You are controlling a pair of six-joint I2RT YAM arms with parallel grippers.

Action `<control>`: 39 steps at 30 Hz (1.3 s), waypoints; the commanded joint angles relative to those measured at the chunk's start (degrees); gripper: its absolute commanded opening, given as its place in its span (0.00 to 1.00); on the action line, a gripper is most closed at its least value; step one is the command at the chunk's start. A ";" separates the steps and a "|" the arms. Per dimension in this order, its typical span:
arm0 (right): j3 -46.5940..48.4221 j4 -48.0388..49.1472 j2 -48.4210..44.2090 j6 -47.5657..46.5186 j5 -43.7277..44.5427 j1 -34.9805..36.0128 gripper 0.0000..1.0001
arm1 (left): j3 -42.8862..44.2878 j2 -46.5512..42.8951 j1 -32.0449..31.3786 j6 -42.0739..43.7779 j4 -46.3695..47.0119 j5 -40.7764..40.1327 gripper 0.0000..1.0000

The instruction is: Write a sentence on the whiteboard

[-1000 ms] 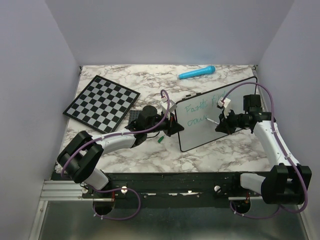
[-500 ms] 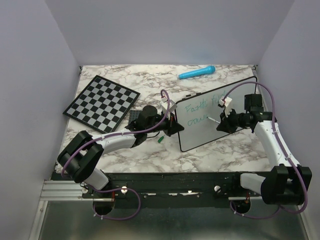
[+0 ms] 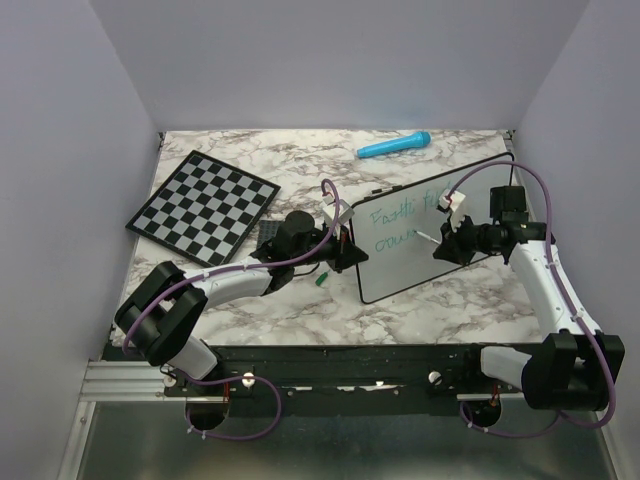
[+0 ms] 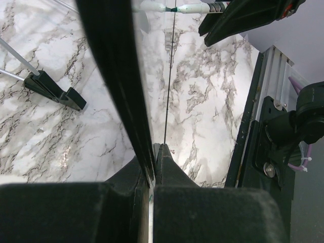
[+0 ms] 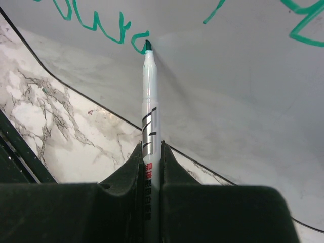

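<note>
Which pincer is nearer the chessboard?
Left. The left pincer grips the whiteboard at its edge, just right of the chessboard; the right pincer holds a marker further right, across the whiteboard.

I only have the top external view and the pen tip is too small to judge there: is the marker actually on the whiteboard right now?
Observer: Yes. In the right wrist view, the tip of the green-tipped marker touches the whiteboard at the end of the green writing.
Operator: Is the grip on it sound?
Observer: The right claw is shut on the barrel, with the marker straight between its fingers.
Operator: And the other arm?
Observer: In the left wrist view, the left claw is shut on the board's black frame, seen edge-on.
</note>
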 commanded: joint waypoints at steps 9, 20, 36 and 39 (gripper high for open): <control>-2.32 1.84 -1.32 -0.37 3.72 -1.39 0.00 | -0.60 1.90 -0.68 4.62 -6.47 0.77 0.00; 0.14 1.83 -3.78 0.95 0.20 -1.92 0.00 | -0.69 1.99 -0.68 4.62 -6.29 0.77 0.00; 0.40 3.68 -1.41 1.22 -1.29 -2.09 0.00 | -0.51 2.07 -0.68 4.70 -6.38 1.03 0.00; 1.10 2.02 -0.18 0.16 -2.52 -2.09 0.01 | -0.42 2.16 -0.68 4.70 -6.38 1.03 0.00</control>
